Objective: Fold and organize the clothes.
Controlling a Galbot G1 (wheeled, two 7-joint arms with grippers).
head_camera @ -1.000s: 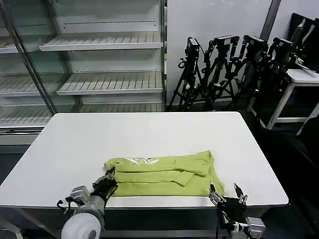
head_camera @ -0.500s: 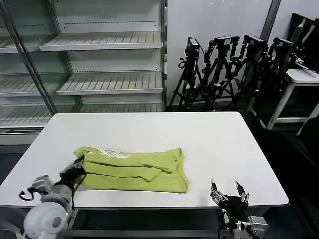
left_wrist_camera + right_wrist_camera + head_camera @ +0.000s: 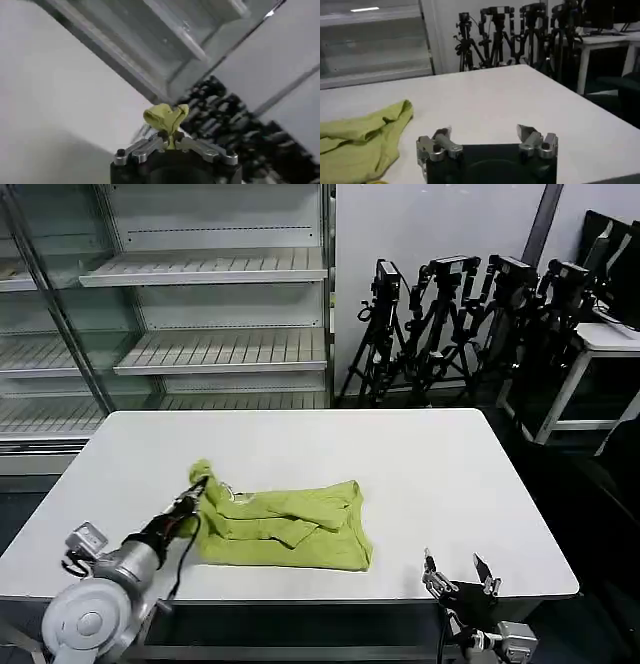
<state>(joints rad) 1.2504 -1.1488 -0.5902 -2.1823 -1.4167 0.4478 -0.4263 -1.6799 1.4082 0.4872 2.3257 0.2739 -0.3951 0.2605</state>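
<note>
The lime yellow-green T-shirt [image 3: 285, 527] lies bunched and partly folded on the white tabletop [image 3: 400, 464], toward its near left part, with a bit of white print showing near its left end. The left hand [image 3: 200, 496] is clenched on that left end, pinching a small wad of the fabric between its fingertips and holding it raised above the tabletop; in the left wrist view the pinched wad [image 3: 166, 119] stands up from between the closed fingers. The right hand [image 3: 458, 579] sits low at the tabletop's near right edge, well apart from the T-shirt, its fingers spread and grasping nothing; the right wrist view shows the garment's right end [image 3: 365, 137] lying beside it on bare tabletop. Behind the tabletop stand empty metal shelves [image 3: 200, 314] at left and a cluster of black tripods [image 3: 460, 324] at right, with a white side table [image 3: 600, 364] at the far right.
</note>
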